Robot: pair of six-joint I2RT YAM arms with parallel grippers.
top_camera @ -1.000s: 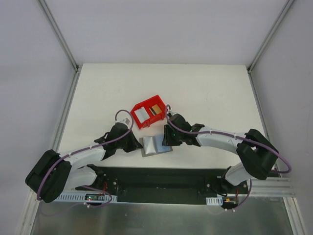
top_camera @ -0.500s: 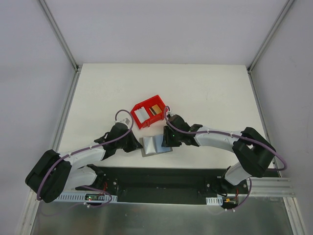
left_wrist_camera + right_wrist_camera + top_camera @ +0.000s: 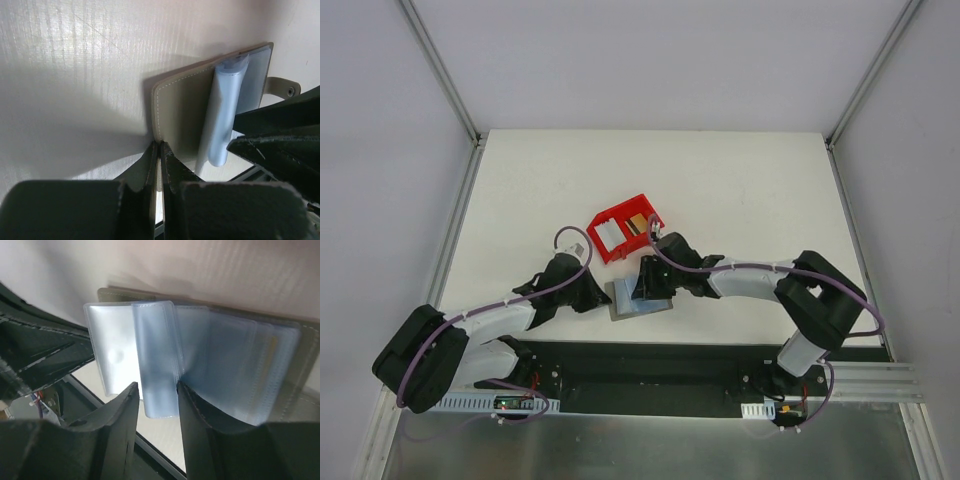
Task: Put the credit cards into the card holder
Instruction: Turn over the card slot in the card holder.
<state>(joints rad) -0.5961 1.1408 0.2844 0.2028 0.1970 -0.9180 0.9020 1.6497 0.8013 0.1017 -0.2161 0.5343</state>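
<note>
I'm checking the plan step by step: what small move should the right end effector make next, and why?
Probably close the right end effector on the clear sleeve standing between its open jaws, to spread a pocket. The left end effector, shut, seems to pinch the cover edge of the card holder, and the credit cards lie in the red bin.

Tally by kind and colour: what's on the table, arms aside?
red plastic open-topped bin: 1
grey flat card holder, clear sleeves fanned open: 1
white thin card, in the bin: 1
gold thin card, in the bin: 1
Total: 4
</note>
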